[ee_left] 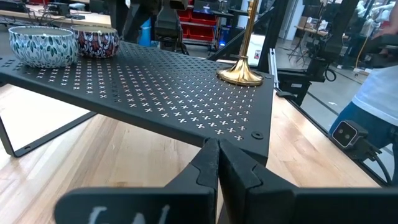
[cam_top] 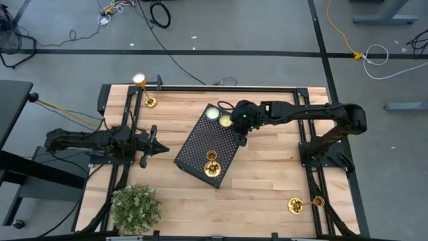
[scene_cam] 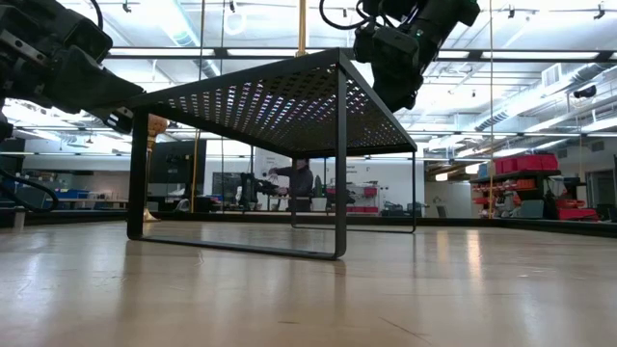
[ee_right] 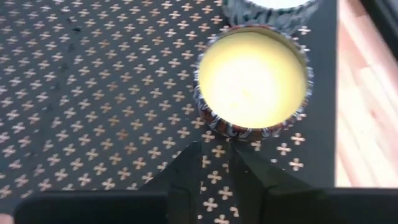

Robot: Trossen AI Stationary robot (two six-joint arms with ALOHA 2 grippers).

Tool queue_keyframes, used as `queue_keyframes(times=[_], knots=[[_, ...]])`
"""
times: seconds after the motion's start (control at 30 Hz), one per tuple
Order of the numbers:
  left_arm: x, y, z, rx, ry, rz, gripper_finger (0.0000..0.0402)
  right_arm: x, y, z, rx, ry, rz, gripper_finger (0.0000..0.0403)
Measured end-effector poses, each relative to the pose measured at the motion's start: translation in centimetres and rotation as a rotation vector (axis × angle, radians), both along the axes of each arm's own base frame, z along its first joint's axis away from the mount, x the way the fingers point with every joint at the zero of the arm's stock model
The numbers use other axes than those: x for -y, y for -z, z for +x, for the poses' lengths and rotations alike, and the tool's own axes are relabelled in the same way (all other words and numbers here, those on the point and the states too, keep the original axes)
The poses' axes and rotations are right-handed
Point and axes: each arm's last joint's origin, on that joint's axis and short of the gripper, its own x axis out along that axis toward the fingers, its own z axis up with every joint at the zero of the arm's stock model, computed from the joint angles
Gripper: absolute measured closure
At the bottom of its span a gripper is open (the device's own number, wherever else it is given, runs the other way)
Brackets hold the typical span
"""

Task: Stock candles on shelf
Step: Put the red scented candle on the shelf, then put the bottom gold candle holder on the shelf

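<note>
Shelf [cam_top: 200, 144] sits mid-table holding one candlestick [cam_top: 212, 164] near its front edge and two tin candles [ee_right: 252, 81] at the back corner—right gripper [ee_right: 214, 163] hovers above them, fingers nearly together, gripping nothing; left gripper [ee_left: 217, 163] waits closed beside.

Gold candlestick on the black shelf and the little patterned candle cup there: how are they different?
The gold candlestick is tall and thin; the patterned candle cup is short and wide. The candlestick is plain shiny gold; the cup has a dark pattern around pale yellow wax. The candlestick stands alone at one end of the shelf; the cup sits at the other, beside a blue-and-white cup. Both stand upright.
</note>
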Motion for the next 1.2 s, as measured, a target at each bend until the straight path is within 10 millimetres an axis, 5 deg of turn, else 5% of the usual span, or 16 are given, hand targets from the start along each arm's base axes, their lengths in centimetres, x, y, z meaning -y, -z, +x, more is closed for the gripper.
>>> queue_keyframes(times=[0.47, 1.2], knots=[[0.0, 0.01, 0.0, 0.0, 0.0, 0.0, 0.0387, 0.07, 0.0, -0.01, -0.004, 0.006, -0.021, 0.0369], [0.0, 0.01, 0.0, 0.0, 0.0, 0.0, 0.0387, 0.07, -0.09, 0.07, 0.01, 0.013, -0.016, 0.0371]])
